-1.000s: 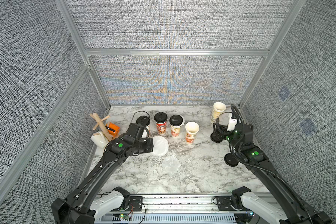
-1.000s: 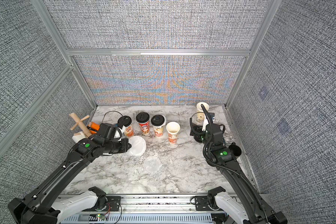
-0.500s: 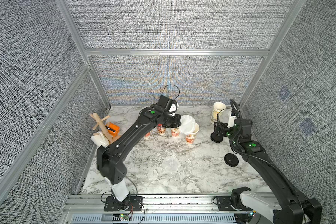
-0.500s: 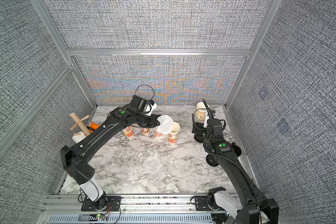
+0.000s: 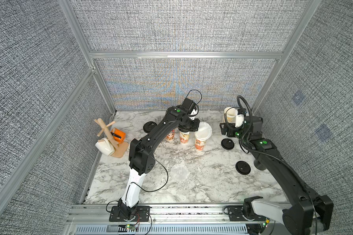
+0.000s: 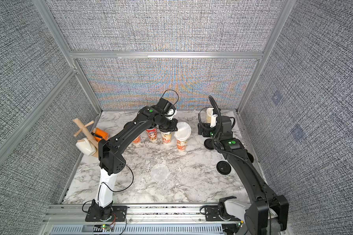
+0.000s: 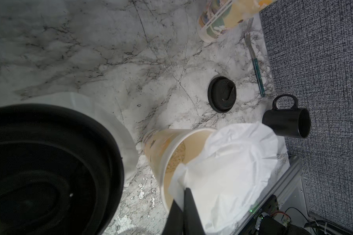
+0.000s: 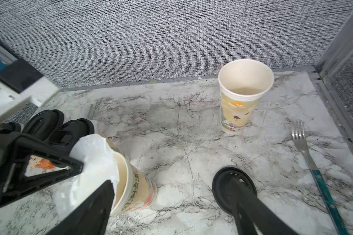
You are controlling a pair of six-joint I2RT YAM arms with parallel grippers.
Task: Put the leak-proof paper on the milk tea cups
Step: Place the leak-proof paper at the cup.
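Leak-proof paper [image 5: 204,131] is right over its target: the left gripper [image 5: 196,128] is pinched shut on one edge of the white disc and holds it tilted above the open cup [image 5: 200,143] at the right end of the row, as both top views show. From the left wrist view the disc covers only part of the mouth, and a crescent of rim and cream inside shows bare. So the step in hand is the placing itself. Next, I reckon, the jaws let go and leave the disc on the rim. Alongside, the right gripper [image 5: 224,130] hangs near the cup, spread wide and holding nothing. A spare disc [image 5: 179,172] lies flat on the table [image 5: 212,183], and the far cup [image 8: 245,95] stands uncovered.
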